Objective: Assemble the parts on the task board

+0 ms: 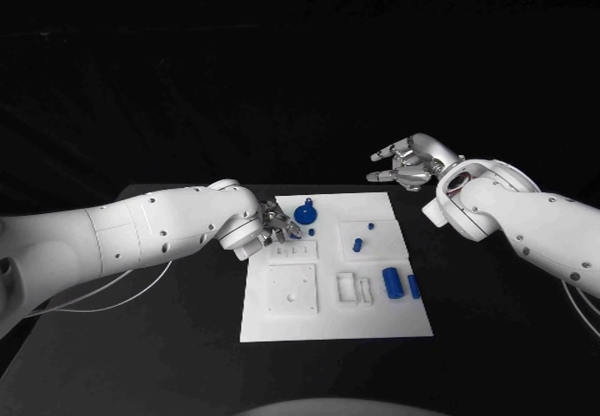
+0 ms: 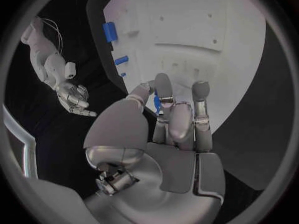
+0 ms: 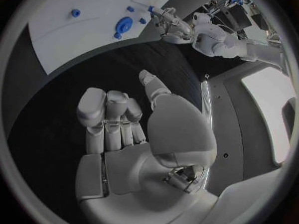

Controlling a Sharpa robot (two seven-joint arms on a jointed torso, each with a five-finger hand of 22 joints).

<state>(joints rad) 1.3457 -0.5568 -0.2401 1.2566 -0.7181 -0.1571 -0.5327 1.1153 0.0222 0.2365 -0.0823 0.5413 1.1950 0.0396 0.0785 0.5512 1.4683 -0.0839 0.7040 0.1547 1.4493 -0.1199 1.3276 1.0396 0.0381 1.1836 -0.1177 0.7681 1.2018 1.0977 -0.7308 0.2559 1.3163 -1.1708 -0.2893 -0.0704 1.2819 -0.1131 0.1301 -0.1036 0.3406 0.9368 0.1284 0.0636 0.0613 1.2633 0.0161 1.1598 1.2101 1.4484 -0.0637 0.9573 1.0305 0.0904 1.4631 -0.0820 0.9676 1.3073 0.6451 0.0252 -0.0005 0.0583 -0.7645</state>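
Note:
The white task board [image 1: 375, 321] lies in the middle of the table. My left hand [image 1: 273, 227] hovers at its far left corner and pinches a small blue part [image 2: 157, 102] between thumb and fingers. Just beside that hand a round blue part with a stem [image 1: 308, 211] rests on the board. Two small blue pegs [image 1: 359, 244] sit in a raised square, and a blue cylinder [image 1: 394, 282] and a blue bar [image 1: 414, 286] lie near the right edge. My right hand [image 1: 407, 165] hangs above the black table beyond the board's far right corner, fingers apart and holding nothing.
Raised white fixture blocks [image 1: 294, 288] with recesses stand on the board's left and middle. Black table [image 1: 175, 347] surrounds the board on both sides. The right wrist view shows the board [image 3: 74, 40], the round blue part [image 3: 125, 23] and my left hand [image 3: 169, 24].

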